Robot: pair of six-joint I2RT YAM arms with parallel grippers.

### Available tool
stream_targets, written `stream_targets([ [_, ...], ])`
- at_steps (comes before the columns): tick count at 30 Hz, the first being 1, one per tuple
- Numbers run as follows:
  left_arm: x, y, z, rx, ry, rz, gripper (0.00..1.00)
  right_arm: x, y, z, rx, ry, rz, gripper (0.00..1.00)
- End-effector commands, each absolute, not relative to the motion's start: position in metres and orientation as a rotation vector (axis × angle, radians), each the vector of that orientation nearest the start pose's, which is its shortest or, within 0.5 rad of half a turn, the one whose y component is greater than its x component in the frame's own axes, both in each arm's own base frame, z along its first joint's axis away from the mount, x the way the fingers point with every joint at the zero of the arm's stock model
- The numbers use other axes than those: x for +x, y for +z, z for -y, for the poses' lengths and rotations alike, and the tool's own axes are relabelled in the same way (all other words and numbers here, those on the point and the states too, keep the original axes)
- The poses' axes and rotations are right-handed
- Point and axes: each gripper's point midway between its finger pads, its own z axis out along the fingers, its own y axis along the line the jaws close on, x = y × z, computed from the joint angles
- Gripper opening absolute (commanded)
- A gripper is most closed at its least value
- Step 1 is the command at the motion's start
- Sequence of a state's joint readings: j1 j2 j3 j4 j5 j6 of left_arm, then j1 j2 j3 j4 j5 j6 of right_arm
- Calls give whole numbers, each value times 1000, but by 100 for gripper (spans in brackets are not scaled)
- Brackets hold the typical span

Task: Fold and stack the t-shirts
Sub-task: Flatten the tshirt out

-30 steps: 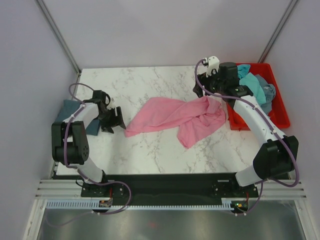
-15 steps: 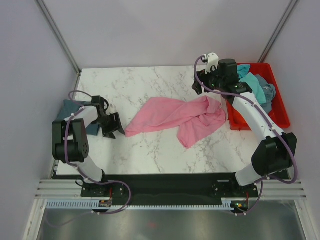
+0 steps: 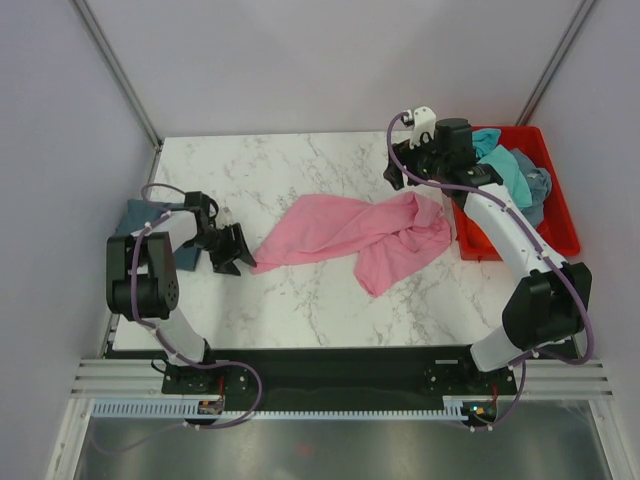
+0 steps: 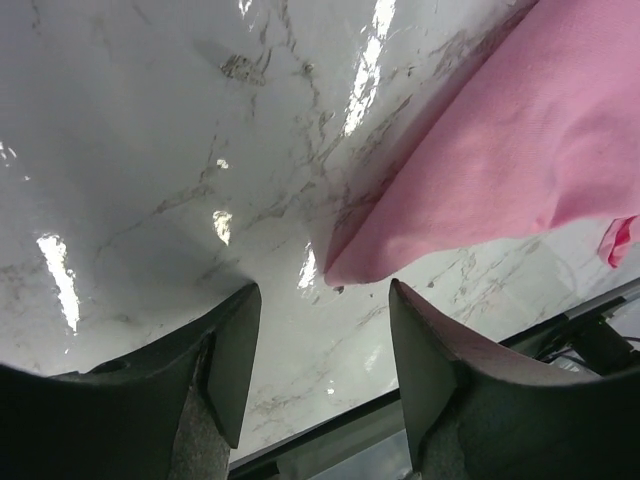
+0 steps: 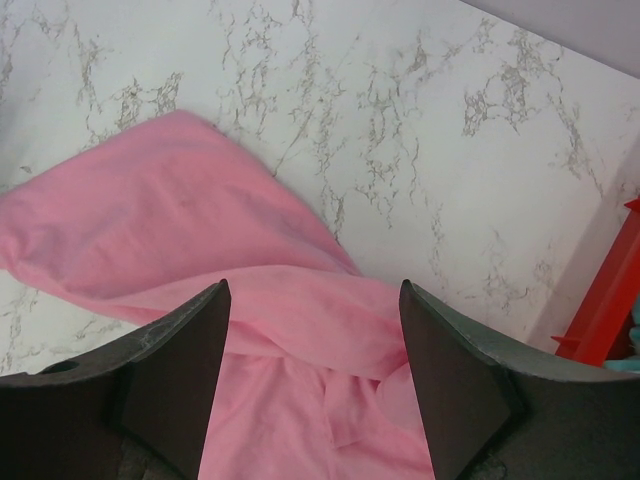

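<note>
Slid the left gripper [image 3: 238,256] away from the left edge of the bench [image 3: 300,165] and a touch toward the near edge. Ended just beside the left tip of the pink t-shirt [image 3: 340,232], jaws apart, that tip lying just ahead of the gap between the fingers in the left wrist view. Kept the right gripper [image 3: 394,176] almost still, up off the shirt's right end. Left it hovering with jaws apart over the cloth and bare bench top.
</note>
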State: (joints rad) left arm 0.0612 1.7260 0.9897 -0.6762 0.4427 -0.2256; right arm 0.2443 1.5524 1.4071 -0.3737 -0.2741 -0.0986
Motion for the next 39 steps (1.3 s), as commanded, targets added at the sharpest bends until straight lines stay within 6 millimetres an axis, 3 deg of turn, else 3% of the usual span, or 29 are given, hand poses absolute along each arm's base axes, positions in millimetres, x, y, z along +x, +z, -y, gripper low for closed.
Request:
stream_targets([
  [1, 300, 19, 72, -385, -730, -2888, 61, 433, 256, -152, -531, 358, -1981, 77],
  [6, 301, 18, 75, -358, -755, -2885, 47, 431, 252, -150, -530, 352, -1988, 77],
  [12, 293, 18, 75, -349, -745, -2886, 43, 435, 253, -150, -520, 346, -1980, 78],
  [18, 302, 20, 88, -300, -792, -2873, 39, 435, 251, -149, -518, 345, -1984, 78],
  [20, 301, 19, 93, -281, -805, -2883, 32, 434, 252, -149, -517, 341, -1981, 78],
  [21, 300, 19, 93, -281, -805, -2883, 21, 434, 252, -148, -517, 337, -1981, 78],
  [24, 300, 20, 90, -279, -782, -2887, 2, 431, 252, -146, -512, 329, -1981, 79],
  [28, 301, 33, 85, -257, -729, -2859, 2, 427, 247, -143, -525, 318, -1985, 78],
  [31, 310, 54, 83, -212, -705, -2789, 2, 415, 216, -155, -644, 382, -2036, 83],
  [32, 317, 62, 83, -193, -698, -2762, 2, 405, 186, -163, -781, 422, -2088, 84],
  [35, 328, 77, 77, -120, -655, -2735, 2, 398, 134, -169, -913, 407, -2177, 85],
  [39, 337, 96, 70, -62, -584, -2687, 2, 411, 103, -163, -924, 354, -2259, 84],
])
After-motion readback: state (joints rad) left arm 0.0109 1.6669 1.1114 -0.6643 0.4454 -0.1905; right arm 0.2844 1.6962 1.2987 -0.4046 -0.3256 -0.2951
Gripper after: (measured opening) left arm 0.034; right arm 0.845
